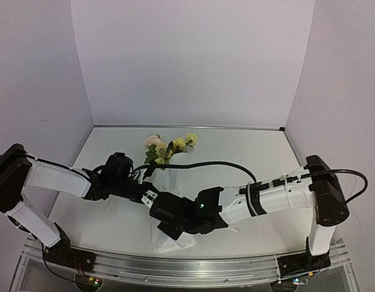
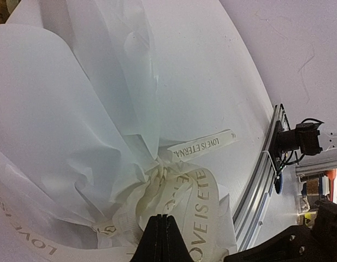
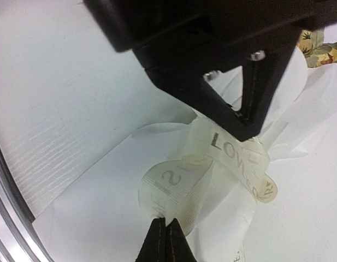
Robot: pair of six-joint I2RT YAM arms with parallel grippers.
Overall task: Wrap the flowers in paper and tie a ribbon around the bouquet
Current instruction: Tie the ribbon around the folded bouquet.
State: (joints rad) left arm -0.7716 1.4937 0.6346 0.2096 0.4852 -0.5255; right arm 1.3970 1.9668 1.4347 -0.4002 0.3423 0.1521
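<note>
The bouquet (image 1: 175, 243), a long white paper cone with blooms at its far end, is laid along the middle of the pale table (image 1: 254, 152). The flowers (image 1: 169, 146), small yellow blossoms and one pale pink-cream rose among green leaves, are pointed away from the arm bases. Closer in, the thin, creased white paper (image 2: 59, 109) is gathered into a crumpled neck. There the narrow off-white ribbon (image 2: 204, 146), printed "LOVE IS ETERNAL", is looped around it. The left gripper (image 2: 163, 219) is set right at that knot, jaws squeezed tight together, with a fold of ribbon caught at the tips. Just beside it the right gripper (image 3: 165, 222) is seen, jaws likewise pinched narrow on the lower edge of a ribbon loop. One loose tail of ribbon is stuck out sideways from the knot, towards the silver metal rail (image 2: 255, 180) at the table's near edge.
</note>
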